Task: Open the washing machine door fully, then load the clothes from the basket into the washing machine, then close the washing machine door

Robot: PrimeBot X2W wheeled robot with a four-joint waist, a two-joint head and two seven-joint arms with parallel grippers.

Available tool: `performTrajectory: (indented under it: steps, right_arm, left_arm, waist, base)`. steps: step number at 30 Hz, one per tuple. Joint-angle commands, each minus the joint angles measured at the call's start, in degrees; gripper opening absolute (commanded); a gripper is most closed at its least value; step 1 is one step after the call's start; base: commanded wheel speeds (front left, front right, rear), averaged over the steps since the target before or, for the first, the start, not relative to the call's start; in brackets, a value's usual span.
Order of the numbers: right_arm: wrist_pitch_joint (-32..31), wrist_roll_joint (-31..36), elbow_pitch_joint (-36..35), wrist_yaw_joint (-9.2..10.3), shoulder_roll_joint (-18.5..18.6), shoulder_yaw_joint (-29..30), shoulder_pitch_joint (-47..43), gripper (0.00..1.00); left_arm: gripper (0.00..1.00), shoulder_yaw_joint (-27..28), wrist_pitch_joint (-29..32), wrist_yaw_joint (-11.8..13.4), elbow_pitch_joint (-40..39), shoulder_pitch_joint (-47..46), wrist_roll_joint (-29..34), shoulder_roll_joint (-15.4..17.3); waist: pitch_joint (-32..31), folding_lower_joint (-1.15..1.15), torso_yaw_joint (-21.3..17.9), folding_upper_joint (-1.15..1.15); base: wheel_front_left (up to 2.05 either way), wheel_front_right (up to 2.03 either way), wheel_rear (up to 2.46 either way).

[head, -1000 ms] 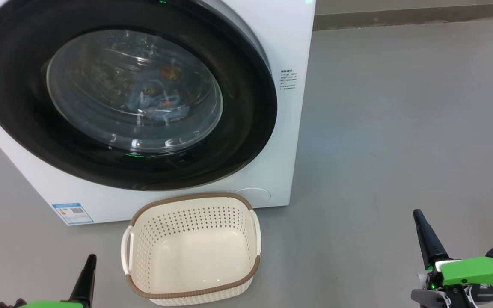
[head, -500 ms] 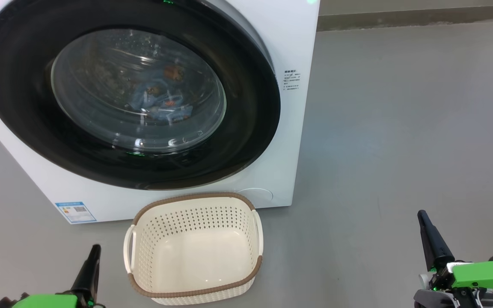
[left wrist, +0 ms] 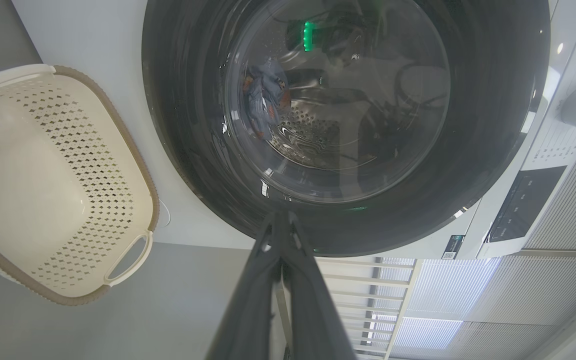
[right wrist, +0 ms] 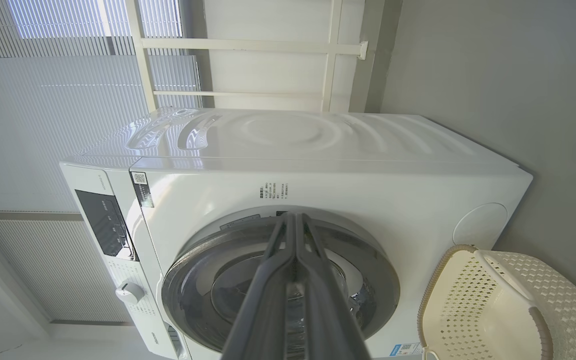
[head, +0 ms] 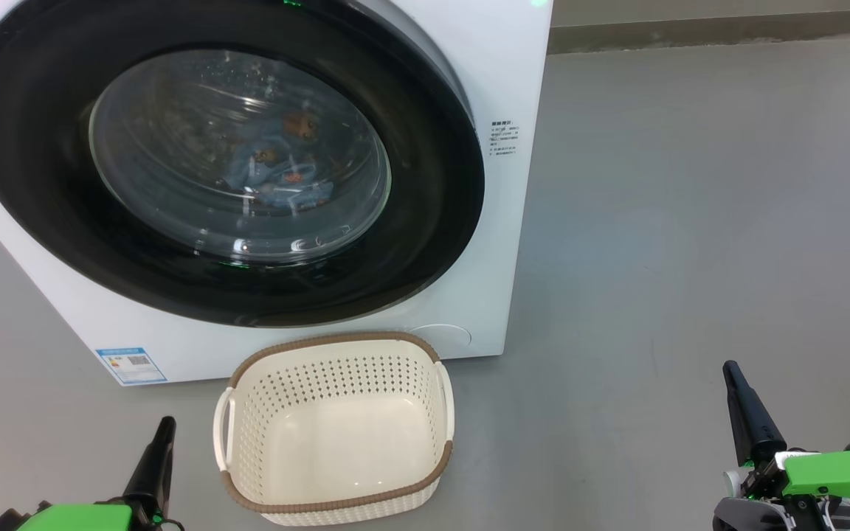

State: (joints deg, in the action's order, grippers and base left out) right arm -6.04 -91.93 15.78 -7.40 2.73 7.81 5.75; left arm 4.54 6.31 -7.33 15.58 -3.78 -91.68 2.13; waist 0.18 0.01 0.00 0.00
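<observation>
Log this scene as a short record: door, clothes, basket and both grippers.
washing machine door: looks shut against the white washing machine
clothes: inside the machine, seen through the door glass
basket: empty, on the floor in front of the machine
left gripper: shut, empty, low beside the basket
right gripper: shut, empty, low, well apart from the basket
task stage: every step looks done

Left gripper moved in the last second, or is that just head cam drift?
Yes, slightly. Against the basket rim in the head view, the left gripper has crept up-frame toward the washing machine. The sideways shift of everything is the camera.
</observation>
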Motion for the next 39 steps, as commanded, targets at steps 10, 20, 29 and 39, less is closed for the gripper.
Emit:
performTrajectory:
  steps: [10,20,29,39]
  right_arm:
    - [-0.48,-0.21,-1.76,-0.09,0.15,-1.25,0.44,0.0]
    - [-0.47,-0.21,-1.76,-0.09,0.15,-1.26,0.44,0.0]
    - [-0.47,-0.22,-1.76,-0.09,0.15,-1.26,0.44,0.0]
    - [-0.47,-0.22,-1.76,-0.09,0.15,-1.27,0.44,0.0]
  left_arm:
    - [0.0,1.99,0.19,-0.15,-1.55,-2.4,-0.48,0.75]
    - [0.0,1.99,0.18,-0.15,-1.55,-2.4,-0.48,0.75]
    - [0.0,1.98,0.18,-0.15,-1.55,-2.4,-0.48,0.75]
    - [0.0,1.98,0.18,-0.15,-1.55,-2.4,-0.49,0.75]
  waist:
    - [0.0,0.0,0.0,0.0]
    - [0.0,0.0,0.0,0.0]
    - [0.0,0.0,0.0,0.0]
    - [0.0,0.0,0.0,0.0]
  base:
    - [0.0,0.0,0.0]
    - [0.0,0.0,0.0]
    - [0.0,0.0,0.0]
    - [0.0,0.0,0.0]
